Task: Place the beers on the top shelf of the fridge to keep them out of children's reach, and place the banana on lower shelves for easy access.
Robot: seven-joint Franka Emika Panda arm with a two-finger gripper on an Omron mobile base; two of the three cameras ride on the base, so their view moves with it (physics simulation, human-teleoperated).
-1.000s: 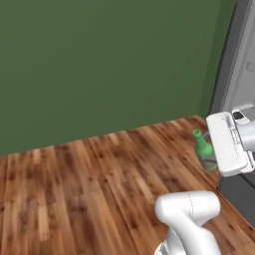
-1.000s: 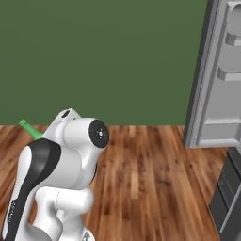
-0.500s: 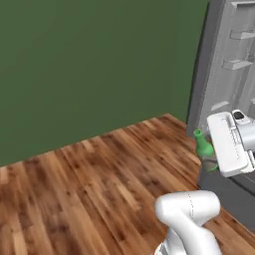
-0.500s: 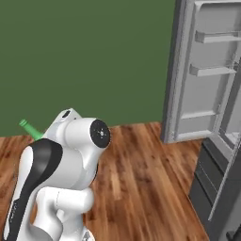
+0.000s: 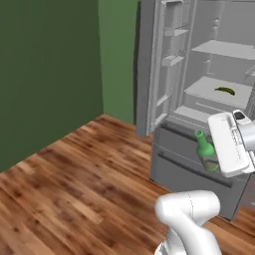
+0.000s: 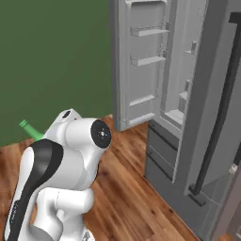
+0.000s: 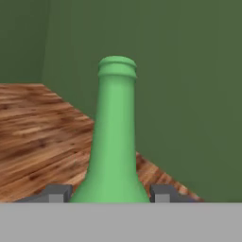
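Pinching the small green long-necked glass bottle (image 7: 115, 142) at its lower body, the two dark fingers (image 7: 58, 194) sit one on each side of the glass, partly spread to the bottle's width; the neck and open mouth rise straight up between them in the hand view. Beyond the bottle mouth in that view: dark green wall (image 7: 189, 71) and a strip of brown wood-plank floor (image 7: 33, 123) to the left of the fingers. In the left base view the same bottle (image 5: 204, 151) projects from the white hand, tilted, neck pointing up and left, held in the air in front of the tall grey double-door fridge (image 5: 184, 164), level with its drawer fronts. Fridge doors stand open; pale interior visible. Small dark curved banana (image 5: 224, 90) lies on a pale lower shelf (image 5: 204, 89), above and behind the fingers. Highest pale shelf panel (image 5: 224, 49) sits above that one, bare where visible. In the right base view, the green bottle neck (image 6: 30, 129) pokes out up-left from behind the white arm; open fridge door with narrow racks (image 6: 141, 61) stands well to the right of it.
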